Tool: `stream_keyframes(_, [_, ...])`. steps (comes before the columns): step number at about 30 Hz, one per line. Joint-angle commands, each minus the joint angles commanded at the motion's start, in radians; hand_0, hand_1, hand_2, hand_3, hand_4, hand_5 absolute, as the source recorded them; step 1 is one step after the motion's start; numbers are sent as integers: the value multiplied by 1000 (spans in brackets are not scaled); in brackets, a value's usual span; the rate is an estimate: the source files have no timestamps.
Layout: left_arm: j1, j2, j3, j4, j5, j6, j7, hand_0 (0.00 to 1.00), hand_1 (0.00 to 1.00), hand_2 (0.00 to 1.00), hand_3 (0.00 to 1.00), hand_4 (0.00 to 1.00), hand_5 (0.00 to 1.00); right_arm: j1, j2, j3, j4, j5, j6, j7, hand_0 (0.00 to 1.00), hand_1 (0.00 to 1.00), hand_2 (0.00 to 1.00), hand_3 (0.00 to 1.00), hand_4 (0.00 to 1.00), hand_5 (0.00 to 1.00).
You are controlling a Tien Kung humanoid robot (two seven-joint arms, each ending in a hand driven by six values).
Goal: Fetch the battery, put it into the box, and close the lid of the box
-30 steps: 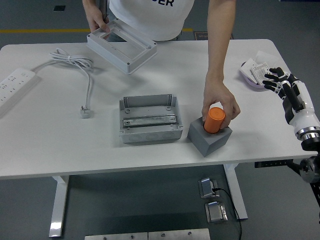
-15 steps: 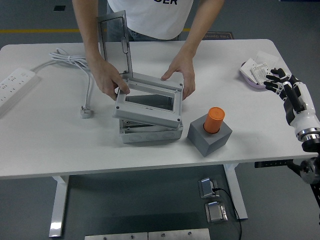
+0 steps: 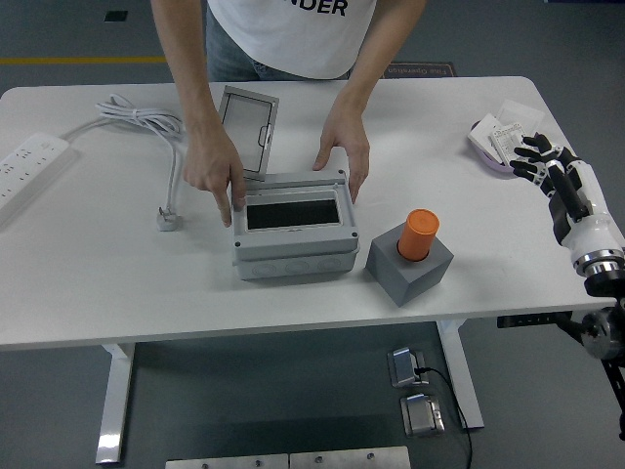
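Orange battery [image 3: 423,234] stands in a block [image 3: 409,266] near our table's [image 3: 78,283] front edge; a person's hands [image 3: 216,173] flank the box [image 3: 293,227]; our right hand [image 3: 547,164], fingers spread, hovers at the right edge.

A grey rectangular box [image 3: 293,227] sits near the middle of the white table, long side running left to right. Its upper frame has a dark rectangular opening in the top, with screw points at the corners. A hinged lid [image 3: 247,131] with a clear window stands open, tilted up from the box's far left edge. Just right of the box, and apart from it, an orange cylindrical battery [image 3: 421,234] stands upright in a grey block-shaped holder [image 3: 409,264], which is turned at an angle to the table's near edge.
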Motion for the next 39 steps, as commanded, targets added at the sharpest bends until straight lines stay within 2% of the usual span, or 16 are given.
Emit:
stream_keyframes(10, [1,-3,-3,0,5,0,1,732,749,727,692,566,482,-4,3,-5,5,-18,-7,-4,717,626,658,669,783,677])
stream_keyframes(14, [0,-2,-3,1,4,0,1,732,749,727,692,566,482,-13,-6,-10,13,-17,-23,10,717,626,658,669,783,677])
stream_keyframes(20, [1,-4,-10,1,13,0,4,732,748,725,692,567,481,-43,-36,-53,60,14,-79,101,717,626,658,668,783,675])
stream_keyframes(21, [1,-4,-10,1,14,0,4,732,748,725,690,568,482,-48,-39,-60,68,16,-89,119,718,629,666,672,779,628])
stream_keyframes(26, [2,-5,-11,1,16,0,5,732,748,725,690,568,482,-68,-46,-106,92,39,-132,196,718,629,666,672,779,628])
stream_keyframes(27, [2,-5,-11,1,16,0,5,732,746,724,690,568,482,-70,-45,-117,90,46,-136,205,712,673,734,781,806,389])
stream_keyframes(38, [0,-8,-5,0,11,-1,3,733,746,723,689,570,483,-42,-10,-204,44,50,-117,229,699,678,748,797,809,356])
stream_keyframes(39, [1,-8,-6,0,13,-1,3,732,747,723,689,571,483,-38,-9,-210,41,49,-115,229,694,682,757,810,769,300])
